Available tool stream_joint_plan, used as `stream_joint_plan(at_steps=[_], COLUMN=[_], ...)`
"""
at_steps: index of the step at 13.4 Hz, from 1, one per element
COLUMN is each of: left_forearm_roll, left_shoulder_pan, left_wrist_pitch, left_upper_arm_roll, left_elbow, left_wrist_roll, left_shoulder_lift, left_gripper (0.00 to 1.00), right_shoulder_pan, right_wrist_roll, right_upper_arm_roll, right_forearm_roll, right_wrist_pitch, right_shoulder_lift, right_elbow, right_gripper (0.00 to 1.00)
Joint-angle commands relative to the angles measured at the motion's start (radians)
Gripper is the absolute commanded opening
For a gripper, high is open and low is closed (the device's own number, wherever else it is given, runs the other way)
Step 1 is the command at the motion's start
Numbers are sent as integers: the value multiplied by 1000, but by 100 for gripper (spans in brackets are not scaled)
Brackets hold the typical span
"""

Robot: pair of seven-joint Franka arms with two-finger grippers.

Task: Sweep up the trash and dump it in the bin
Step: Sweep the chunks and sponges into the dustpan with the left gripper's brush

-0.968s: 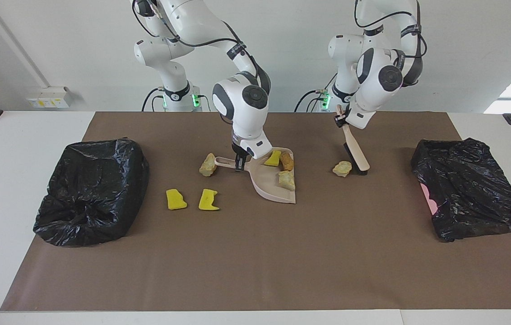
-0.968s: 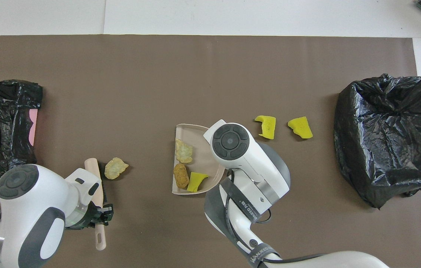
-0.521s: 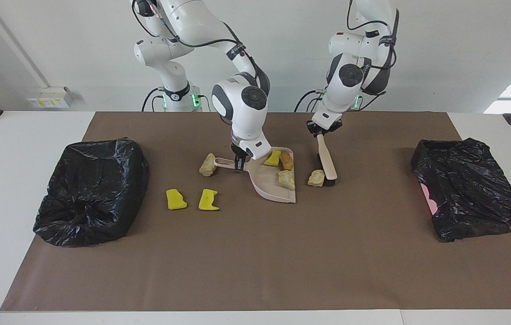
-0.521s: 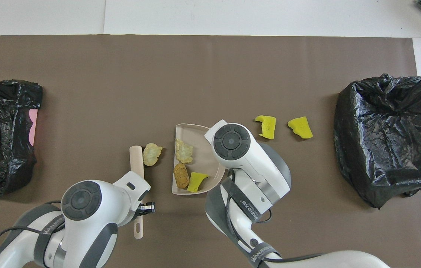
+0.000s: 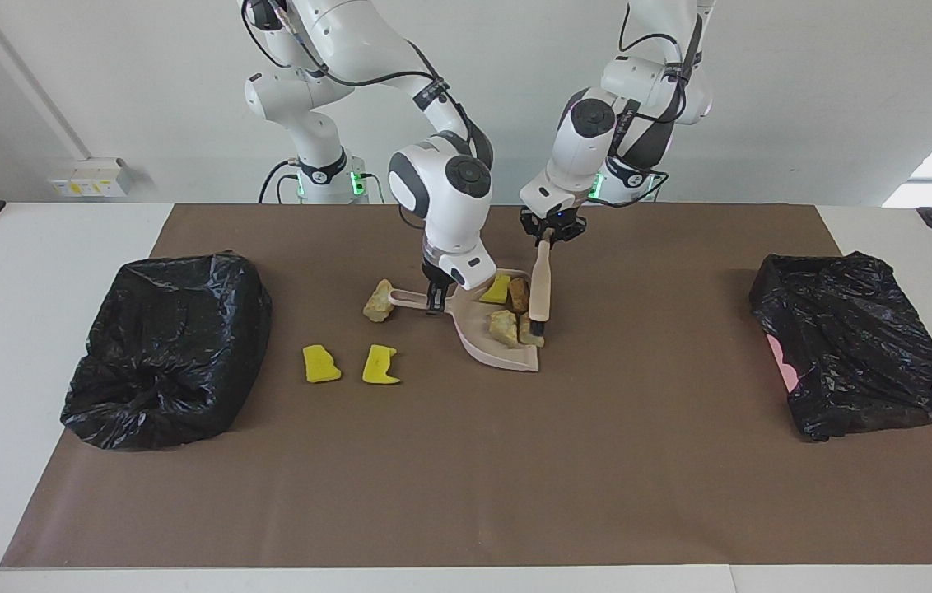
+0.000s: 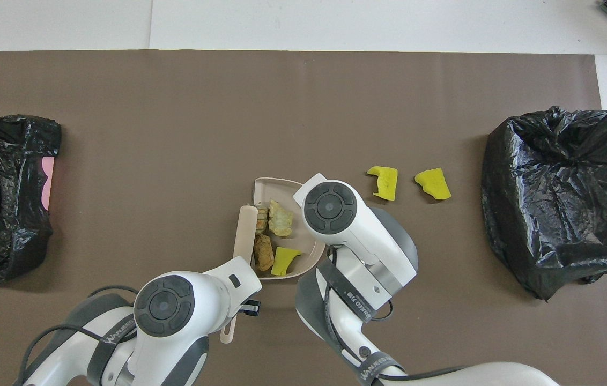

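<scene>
My right gripper (image 5: 435, 298) is shut on the handle of the pale pink dustpan (image 5: 489, 348), which lies on the brown mat mid-table. In the pan lie a yellow scrap (image 5: 497, 290), an orange lump (image 5: 519, 292) and beige lumps (image 5: 504, 327). My left gripper (image 5: 548, 234) is shut on the handle of the brush (image 5: 541, 284), whose dark head stands at the pan's mouth against the lumps. More trash lies on the mat: a beige lump (image 5: 379, 301) by the handle's end and two yellow scraps (image 5: 321, 363) (image 5: 380, 365). In the overhead view the right wrist hides its gripper.
A bin lined with a black bag (image 5: 165, 346) stands at the right arm's end of the table. A second black-bagged bin (image 5: 857, 342) stands at the left arm's end, with pink showing at its side. The brown mat (image 5: 466, 478) covers most of the table.
My left arm has swept the brush across the mat toward the dustpan, pushing a beige lump into it. The right arm and dustpan have stayed almost still.
</scene>
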Motion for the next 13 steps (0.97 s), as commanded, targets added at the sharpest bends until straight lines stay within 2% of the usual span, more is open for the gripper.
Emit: stream_joint_plan(at_steps=[1,6,9,10,13], left_forearm_roll=[-16,-28,-28,-28,-25], left_shoulder_pan=[-50,-37,70,109,128], left_wrist_pitch=[0,-55,-339,-390,-432], left_upper_arm_roll=[16,31,42,40,42], left_elbow=[42,77,184,205,205], left_wrist_roll=[22,61,64,65,-3], left_shoulder_lift=[17,-21,-35,-35,-44], left_gripper=[0,0,0,0,0], right_shoulder_pan=[7,-24,-50,-55,-84], right_wrist_roll=[30,7,-3,-10,-14], right_upper_arm_roll=[3,3,4,4,4], right_forearm_roll=[-51,-55,-45,-40,21], right_wrist_pitch=[-46,-66,-66,-66,-60], right_shoulder_lift=[6,-11,-22,-23,-42], right_elbow=[27,43,50,50,62], right_gripper=[0,0,0,0,0])
